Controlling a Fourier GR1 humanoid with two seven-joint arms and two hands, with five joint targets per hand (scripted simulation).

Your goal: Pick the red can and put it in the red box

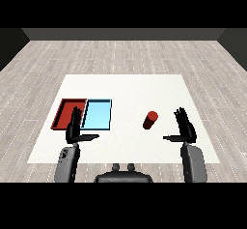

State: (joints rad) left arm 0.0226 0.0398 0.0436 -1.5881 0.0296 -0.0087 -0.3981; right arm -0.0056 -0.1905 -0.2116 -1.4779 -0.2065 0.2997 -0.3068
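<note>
Both forearms enter from the lower corners. I see the left hand (74, 128) at lower left, fingers straight, thumb out, overlapping the near edge of the red tray (62, 111). Right hand (185, 127), lower right, likewise spread and holding nothing. Red can (150, 120) stands upright on the white table (125, 88), right of centre, just left of the right hand, well apart from the light blue tray (99, 114).

Lighting was even and moderately bright, with no evident single source. The white table (125, 85) showed no glare. Cast shadows were faint to indiscernible. The back wall (123, 34) was dark. No edge distortion was noted.
</note>
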